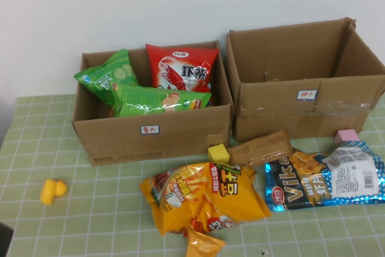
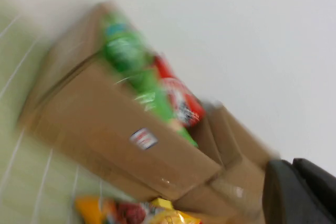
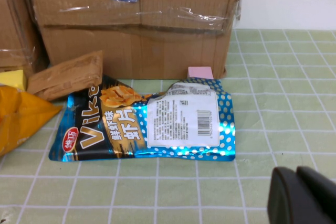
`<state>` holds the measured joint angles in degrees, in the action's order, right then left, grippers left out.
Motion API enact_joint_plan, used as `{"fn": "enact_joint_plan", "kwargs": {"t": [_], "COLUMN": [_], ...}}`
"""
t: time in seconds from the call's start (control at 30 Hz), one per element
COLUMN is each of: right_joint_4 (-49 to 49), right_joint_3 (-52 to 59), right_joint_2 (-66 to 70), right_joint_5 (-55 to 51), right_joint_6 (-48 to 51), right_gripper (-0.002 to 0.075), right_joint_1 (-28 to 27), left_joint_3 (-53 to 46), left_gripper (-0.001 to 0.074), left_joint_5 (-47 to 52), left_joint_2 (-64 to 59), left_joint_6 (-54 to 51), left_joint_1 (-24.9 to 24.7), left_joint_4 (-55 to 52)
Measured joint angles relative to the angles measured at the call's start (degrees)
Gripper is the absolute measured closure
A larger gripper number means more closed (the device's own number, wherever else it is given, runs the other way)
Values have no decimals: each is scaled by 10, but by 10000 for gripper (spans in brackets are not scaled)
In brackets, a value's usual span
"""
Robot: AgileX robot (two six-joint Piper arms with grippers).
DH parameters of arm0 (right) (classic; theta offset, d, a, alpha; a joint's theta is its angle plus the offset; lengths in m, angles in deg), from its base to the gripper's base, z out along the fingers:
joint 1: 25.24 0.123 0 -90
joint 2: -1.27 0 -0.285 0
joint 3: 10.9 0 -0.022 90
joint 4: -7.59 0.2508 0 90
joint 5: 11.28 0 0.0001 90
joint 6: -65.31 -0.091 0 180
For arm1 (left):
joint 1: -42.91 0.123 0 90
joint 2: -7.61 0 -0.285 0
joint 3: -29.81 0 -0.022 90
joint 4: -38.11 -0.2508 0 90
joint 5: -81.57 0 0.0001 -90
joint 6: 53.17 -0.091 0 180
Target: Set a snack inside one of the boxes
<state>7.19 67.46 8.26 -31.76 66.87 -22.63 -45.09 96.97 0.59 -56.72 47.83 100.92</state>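
An orange snack bag [image 1: 201, 200] and a blue snack bag [image 1: 325, 179] lie on the green checked table in front of two cardboard boxes. The left box [image 1: 150, 130] holds two green bags [image 1: 150, 99] and a red bag [image 1: 183, 67]. The right box [image 1: 301, 106] shows no contents. My right gripper [image 3: 295, 174] is shut and empty, low over the table, short of the blue bag [image 3: 152, 121]. My left gripper [image 2: 293, 169] is shut and empty, off the left box's [image 2: 105, 129] front corner. Only the left gripper's tip shows in the high view.
A brown packet [image 1: 260, 147] and a yellow block [image 1: 218, 153] lie between the boxes' fronts. A pink block [image 1: 347, 135] sits against the right box. A yellow toy duck [image 1: 52, 190] lies at the left. A white wall stands behind the boxes.
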Motion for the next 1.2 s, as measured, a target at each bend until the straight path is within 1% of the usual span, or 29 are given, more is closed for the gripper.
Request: {"fn": "enact_joint_plan", "kwargs": {"t": [0.1, 0.17, 0.23, 0.33, 0.5, 0.57, 0.7, 0.8, 0.9, 0.97, 1.0, 1.07, 1.2], "right_joint_4": [0, 0, 0, 0, 0, 0, 0, 0, 0, 0, 0, 0, 0], "right_joint_3": [0, 0, 0, 0, 0, 0, 0, 0, 0, 0, 0, 0, 0], "right_joint_2": [0, 0, 0, 0, 0, 0, 0, 0, 0, 0, 0, 0, 0], "right_joint_5": [0, 0, 0, 0, 0, 0, 0, 0, 0, 0, 0, 0, 0], "right_joint_6": [0, 0, 0, 0, 0, 0, 0, 0, 0, 0, 0, 0, 0], "right_gripper": [728, 728, 728, 728, 728, 728, 728, 728, 728, 728, 728, 728, 728], "right_joint_1": [0, 0, 0, 0, 0, 0, 0, 0, 0, 0, 0, 0, 0], "left_joint_3": [83, 147, 206, 275, 377, 408, 481, 533, 580, 611, 628, 658, 720], "left_gripper": [738, 738, 738, 738, 738, 738, 738, 738, 732, 697, 662, 570, 290], "left_joint_5": [80, 129, 179, 239, 315, 329, 347, 357, 376, 389, 394, 399, 407], "left_joint_2": [-10, -47, -101, -192, -364, -420, -551, -641, -737, -792, -821, -870, -967], "left_joint_6": [-208, -280, -313, -314, -329, -335, -329, -290, -230, -192, -178, -162, -138], "left_joint_1": [0, -1, -7, -17, -42, -67, -156, -229, -299, -331, -346, -368, -396], "left_joint_4": [-5, -41, -107, -203, -292, -310, -378, -459, -550, -586, -597, -605, -608]}}
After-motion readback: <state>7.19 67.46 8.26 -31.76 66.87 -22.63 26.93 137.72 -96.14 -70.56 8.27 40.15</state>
